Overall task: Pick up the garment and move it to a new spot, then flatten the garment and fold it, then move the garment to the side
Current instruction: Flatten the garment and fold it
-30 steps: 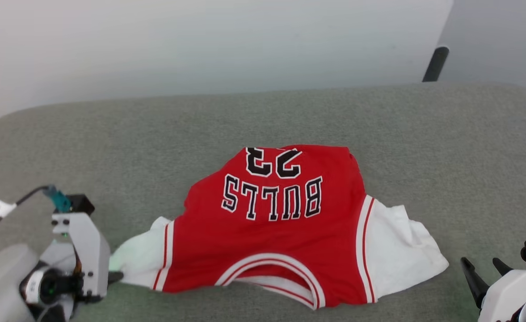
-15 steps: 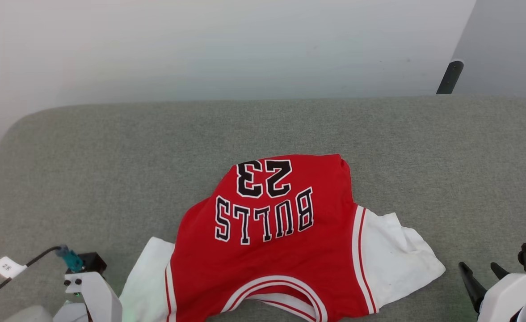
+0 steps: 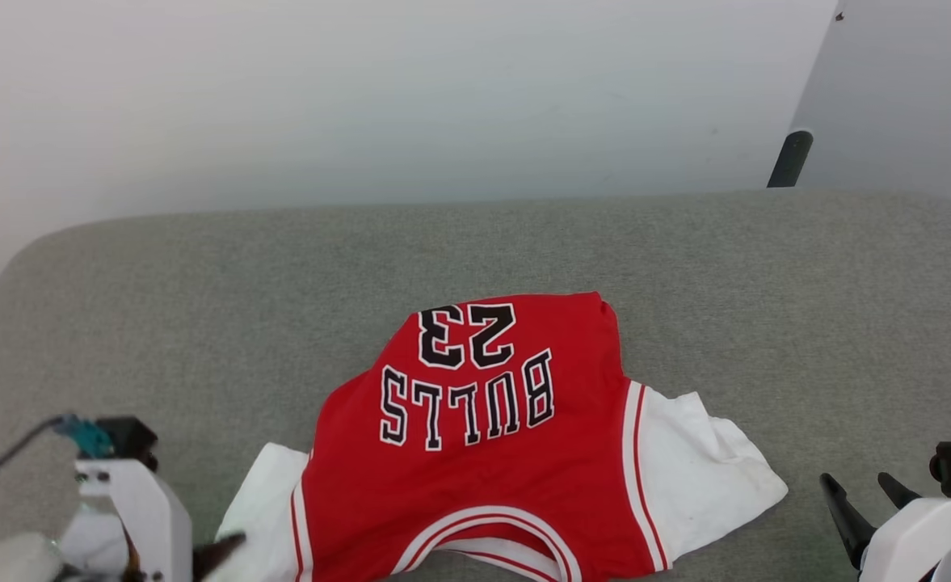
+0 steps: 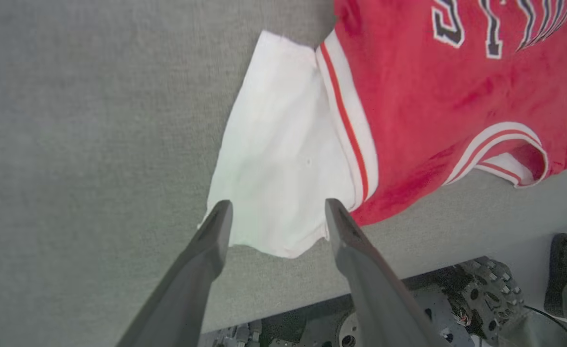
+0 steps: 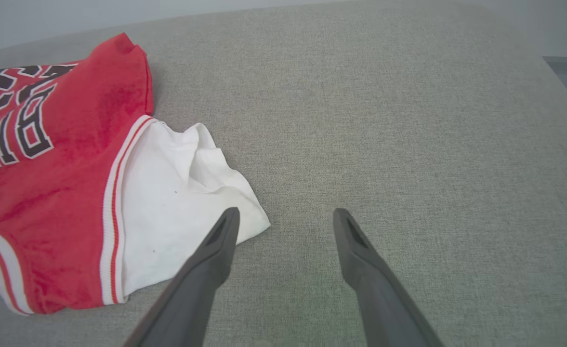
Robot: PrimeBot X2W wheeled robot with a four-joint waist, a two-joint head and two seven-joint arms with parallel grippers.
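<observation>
In the head view the garment (image 3: 483, 453) lies on a grey, felt-like table (image 3: 200, 283) with rounded corners, near the front edge and about midway across. Its red body looks soft and faintly fuzzy, and the black, white-edged "BULLS 23" reads upside down, with the striped collar curving nearest the robot. A short white sleeve spreads to each side; the one on the robot's right is puckered and the one on its left lies flatter. The left arm's boxy white wrist housing (image 3: 132, 517) sits at the lower left beside that sleeve, and the right gripper (image 3: 853, 478) stands at the lower right, its two tapered dark fingers apart, off the cloth. A matte pale wall (image 3: 362, 105) rises behind, with a dark post (image 3: 788, 158) at its right. In the left wrist view the left gripper (image 4: 278, 207) is spread wide, its smooth dark fingertips over the hem of the flat white sleeve, pinching nothing; red-and-white ribbed stripes border the sleeve where it meets the red body, and dark metal parts (image 4: 456, 299) show below the table edge. In the right wrist view the right gripper's fingers are splayed over bare grey weave, one tip just beside the crumpled sleeve's corner
</observation>
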